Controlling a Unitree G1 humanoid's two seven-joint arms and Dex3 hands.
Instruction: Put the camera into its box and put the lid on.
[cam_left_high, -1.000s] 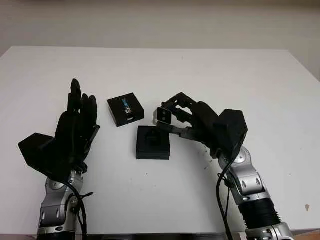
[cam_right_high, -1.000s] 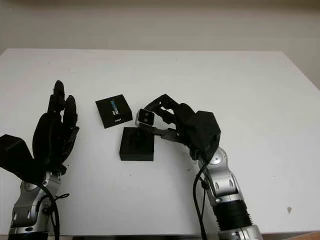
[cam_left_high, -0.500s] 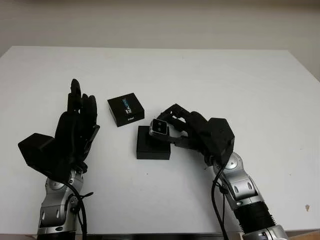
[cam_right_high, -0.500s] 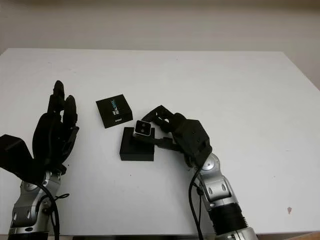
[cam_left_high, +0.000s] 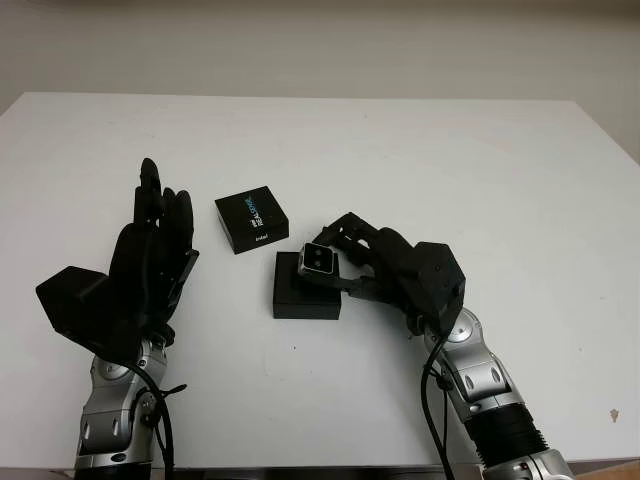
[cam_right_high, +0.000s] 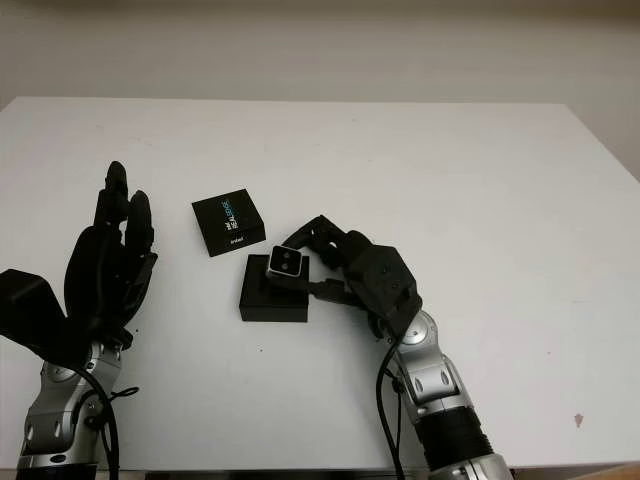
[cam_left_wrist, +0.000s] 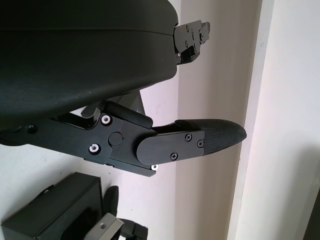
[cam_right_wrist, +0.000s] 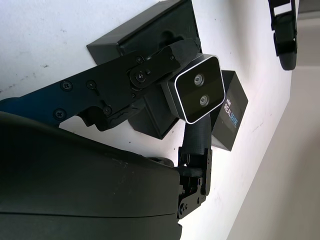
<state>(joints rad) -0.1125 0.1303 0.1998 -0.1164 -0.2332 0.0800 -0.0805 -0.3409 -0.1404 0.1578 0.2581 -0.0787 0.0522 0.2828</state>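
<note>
White table (cam_left_high: 420, 150) carries all; right hand (cam_left_high: 400, 275) pinches the small silver camera (cam_left_high: 318, 260) just above the open black box (cam_left_high: 305, 290), lid (cam_left_high: 251, 219) just behind it; left hand (cam_left_high: 150, 262) open, well left of the box; camera looks rigid, light, smooth-sided, best gripped by its edges; right wrist view shows both lenses (cam_right_wrist: 199, 88)

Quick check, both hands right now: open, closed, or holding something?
Left hand: open, raised over the table left of the lid.
Right hand: shut on the camera, just above the open box.
</note>
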